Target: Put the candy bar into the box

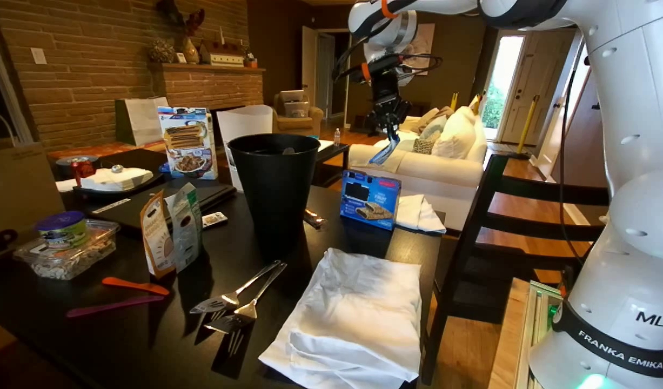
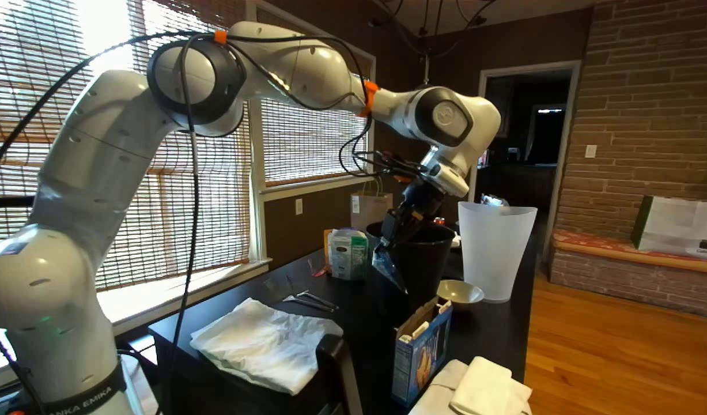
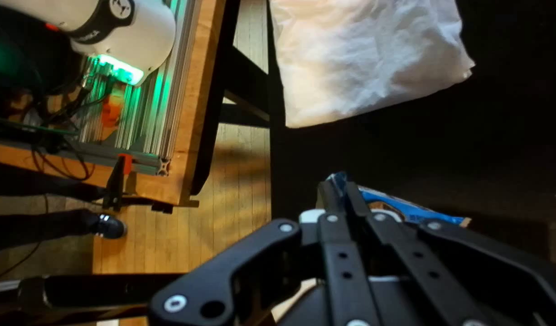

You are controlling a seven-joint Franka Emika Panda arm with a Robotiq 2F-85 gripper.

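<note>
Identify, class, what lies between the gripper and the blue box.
An exterior view shows the candy bar, clamped in the gripper, then a gap before the blue box.

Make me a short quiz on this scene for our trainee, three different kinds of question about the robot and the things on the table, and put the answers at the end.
1. What is the gripper holding?
2. True or false: what the gripper holds is outside the blue box.
3. In an exterior view, the tub with the purple lid sits: A, inside the black bin; B, on the clear plastic container; C, on the folded white cloth.

Key:
1. The candy bar, in a shiny blue wrapper.
2. True; it hangs from the gripper, not in the box.
3. B.
</note>
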